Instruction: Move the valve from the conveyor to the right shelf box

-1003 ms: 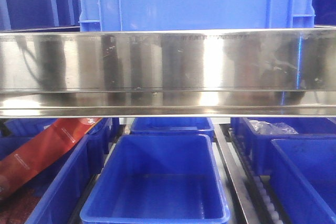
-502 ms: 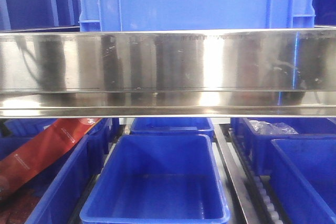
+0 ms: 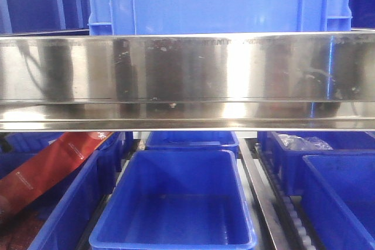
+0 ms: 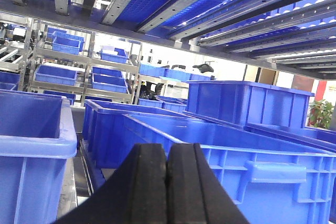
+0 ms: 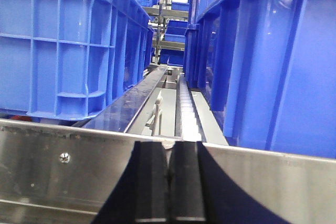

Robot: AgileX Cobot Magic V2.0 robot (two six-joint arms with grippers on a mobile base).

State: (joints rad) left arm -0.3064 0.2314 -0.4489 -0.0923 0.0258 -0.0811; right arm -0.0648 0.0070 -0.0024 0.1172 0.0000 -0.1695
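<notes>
At the bottom centre of your left wrist view, the left gripper (image 4: 167, 187) shows as two matte black fingers (image 4: 149, 182) with rounded tops, flaring outward toward the lower edge. At the bottom centre of your right wrist view, the right gripper (image 5: 169, 182) looks the same: two flat black pads (image 5: 185, 182), squared at the tips, with dark sloping shoulders.

Front cam: close, level on steel rail (image 3: 187, 80). Wrist cams peer low between blue bins (image 4: 252, 166).
</notes>
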